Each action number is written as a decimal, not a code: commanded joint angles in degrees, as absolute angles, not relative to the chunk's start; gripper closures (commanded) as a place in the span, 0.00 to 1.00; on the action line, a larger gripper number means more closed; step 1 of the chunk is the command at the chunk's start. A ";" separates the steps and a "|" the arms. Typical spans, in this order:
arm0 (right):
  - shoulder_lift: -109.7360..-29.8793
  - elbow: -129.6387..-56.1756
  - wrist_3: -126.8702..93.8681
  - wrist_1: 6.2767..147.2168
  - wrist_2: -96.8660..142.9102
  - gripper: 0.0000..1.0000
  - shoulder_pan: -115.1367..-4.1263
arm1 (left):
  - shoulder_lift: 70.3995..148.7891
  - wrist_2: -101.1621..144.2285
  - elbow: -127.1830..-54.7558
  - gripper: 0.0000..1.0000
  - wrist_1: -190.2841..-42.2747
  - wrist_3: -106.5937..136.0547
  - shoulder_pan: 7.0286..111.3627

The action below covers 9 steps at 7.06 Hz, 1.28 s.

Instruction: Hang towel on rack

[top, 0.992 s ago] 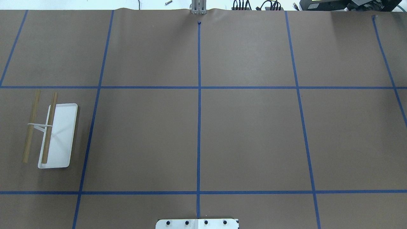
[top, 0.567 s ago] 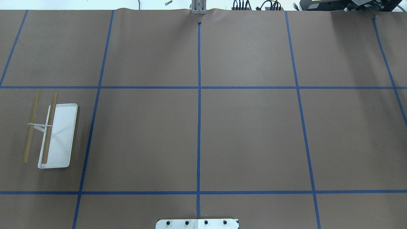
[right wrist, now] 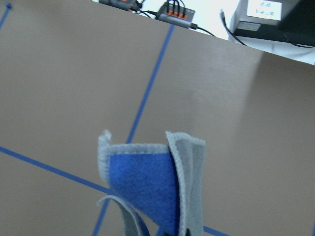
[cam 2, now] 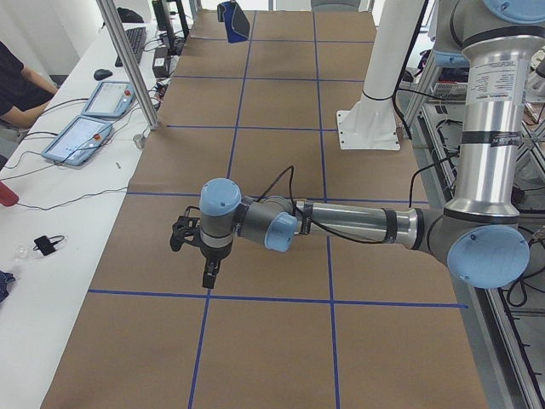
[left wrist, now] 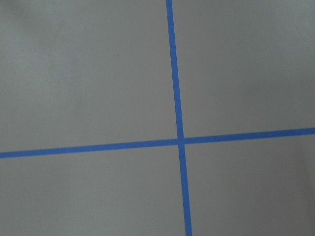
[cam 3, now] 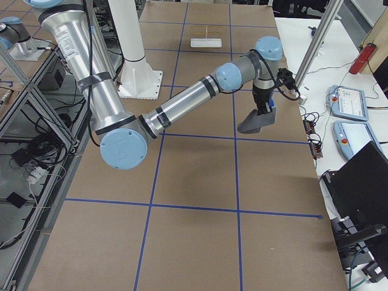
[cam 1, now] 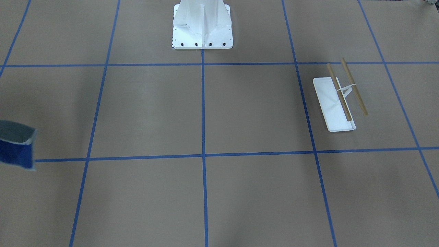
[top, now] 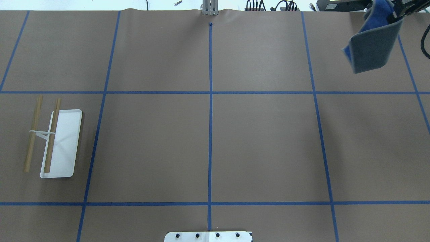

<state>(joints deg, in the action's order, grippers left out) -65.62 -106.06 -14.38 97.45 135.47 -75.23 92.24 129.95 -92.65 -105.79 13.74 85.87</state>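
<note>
The towel [top: 371, 47], dark grey with a blue inner side, hangs folded from my right gripper [top: 393, 16] above the table's far right corner. The gripper is shut on the towel's top edge. The towel also shows at the left edge of the front-facing view [cam 1: 15, 147], in the right wrist view [right wrist: 152, 184] and in the exterior right view [cam 3: 257, 121]. The rack [top: 60, 141], a white tray base with two tan dowel bars, stands far off at the table's left side [cam 1: 337, 99]. My left gripper [cam 2: 204, 264] hovers over the table; I cannot tell whether it is open or shut.
The white robot pedestal [cam 1: 202, 27] stands at the robot's edge of the table. Blue tape lines grid the brown tabletop [top: 210, 134]. A metal post [cam 2: 128, 60], tablets [cam 2: 81, 136] and an operator [cam 2: 17, 85] are along the far side.
The towel, held by my right gripper, has come into the overhead view at the far right corner. The rack has not moved.
</note>
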 commanded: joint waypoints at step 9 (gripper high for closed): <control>-64.86 -134.65 -41.40 97.56 90.72 1.00 -31.21 | 130.41 135.00 -92.19 0.02 -107.40 98.21 54.87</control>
